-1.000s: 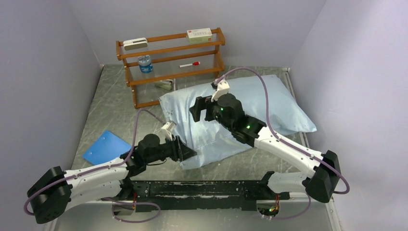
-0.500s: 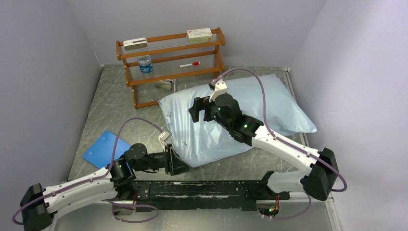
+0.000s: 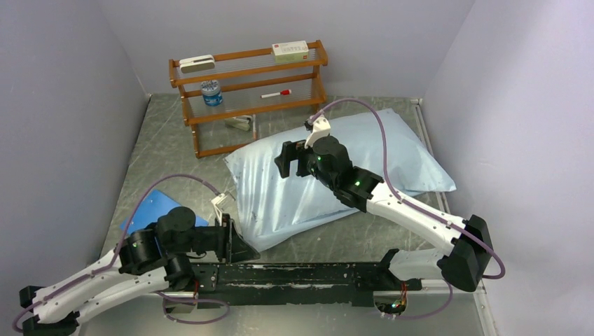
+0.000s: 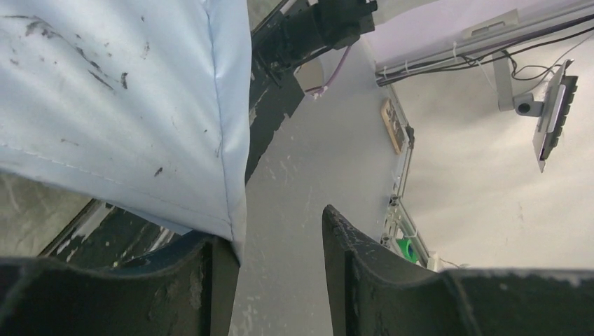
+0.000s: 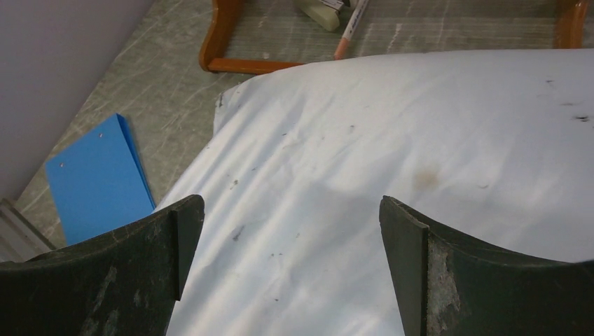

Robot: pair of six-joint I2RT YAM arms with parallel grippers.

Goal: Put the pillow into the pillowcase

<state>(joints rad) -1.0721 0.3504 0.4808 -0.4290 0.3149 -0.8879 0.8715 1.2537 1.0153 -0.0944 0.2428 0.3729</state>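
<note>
The thin sky-blue fabric pillowcase seems soft, light and slippery; pinch its hemmed seven-o'clock corner. The left claw stands half-parted there, empty; the right claw gapes wide above.

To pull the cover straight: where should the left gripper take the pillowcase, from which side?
Take the pillowcase at its near-left corner, coming low from the near left: the stitched hem is thin there; elsewhere it likely bulges too wide.

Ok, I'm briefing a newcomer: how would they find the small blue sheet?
From the wooden rack at the back, come toward the table's near left. There lies a flat bright-blue rectangular sheet, smaller and deeper blue than the wrinkly light-blue fabric pillowcase to its right.
</note>
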